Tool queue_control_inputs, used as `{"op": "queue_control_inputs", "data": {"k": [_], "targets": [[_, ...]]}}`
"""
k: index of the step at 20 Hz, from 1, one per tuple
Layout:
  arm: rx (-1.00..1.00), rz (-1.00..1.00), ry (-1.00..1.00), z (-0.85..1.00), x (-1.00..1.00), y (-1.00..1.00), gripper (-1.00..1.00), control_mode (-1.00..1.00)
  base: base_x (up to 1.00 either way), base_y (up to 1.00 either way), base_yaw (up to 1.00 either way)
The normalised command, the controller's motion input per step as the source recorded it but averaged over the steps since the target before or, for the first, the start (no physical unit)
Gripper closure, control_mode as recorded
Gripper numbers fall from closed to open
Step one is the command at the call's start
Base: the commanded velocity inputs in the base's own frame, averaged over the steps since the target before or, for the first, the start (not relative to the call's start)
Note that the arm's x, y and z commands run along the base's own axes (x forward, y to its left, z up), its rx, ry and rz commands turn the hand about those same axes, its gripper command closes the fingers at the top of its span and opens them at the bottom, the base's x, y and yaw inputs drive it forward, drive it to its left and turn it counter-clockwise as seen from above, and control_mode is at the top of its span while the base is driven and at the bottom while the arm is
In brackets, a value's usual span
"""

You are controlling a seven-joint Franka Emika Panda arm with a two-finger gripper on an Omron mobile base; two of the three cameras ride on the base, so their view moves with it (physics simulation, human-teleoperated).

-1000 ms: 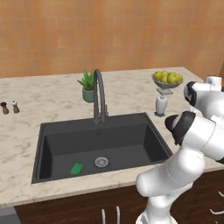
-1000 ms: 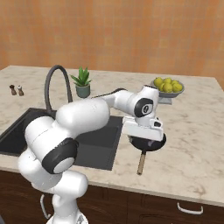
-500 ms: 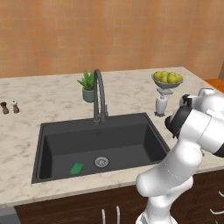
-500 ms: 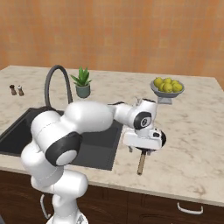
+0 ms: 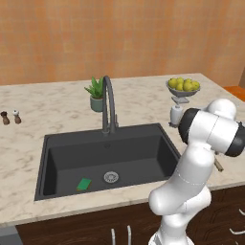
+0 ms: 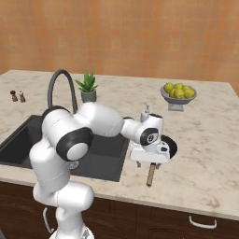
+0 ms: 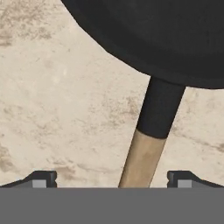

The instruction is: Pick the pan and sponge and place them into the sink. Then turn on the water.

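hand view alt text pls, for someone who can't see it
A round black pan fills the top, its handle running down from dark neck to light wood between the open gripper fingertips, one on each side. Beige marbled counter lies underneath.

— What can't you see of the round black frying pan with the light wooden handle (image 6: 151, 173)?

— From the right base view my own wrist covers most of its bowl. In my hand view the top edge cuts off the bowl, and the handle's lower end disappears at the bottom edge.

— And the jaws?

— Just the tips show, well apart, either side of the handle. They do not touch it.
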Motion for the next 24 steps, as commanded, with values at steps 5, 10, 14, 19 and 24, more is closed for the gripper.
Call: {"op": "queue_control_inputs", "data": {"k": [5, 10, 14, 19, 24], "targets": [[0.06, 0.03, 0.00, -0.27, 0.27, -0.13, -1.00, -1.00, 0.00, 0.00, 0.00], [0.09, 0.02, 0.00, -0.19, 0.30, -0.15, -1.00, -1.00, 0.00, 0.00, 0.00], [0.00, 0.02, 0.01, -0.15, 0.06, 0.00, 1.00, -1.00, 0.00, 0.00, 0.00], [0.00, 0.01, 0.00, 0.00, 0.04, 0.05, 1.00, -1.00, 0.00, 0.00, 0.00], [0.00, 0.24, -0.03, 0.25, -0.01, 0.37, 1.00, -1.00, 0.00, 0.00, 0.00]]}}
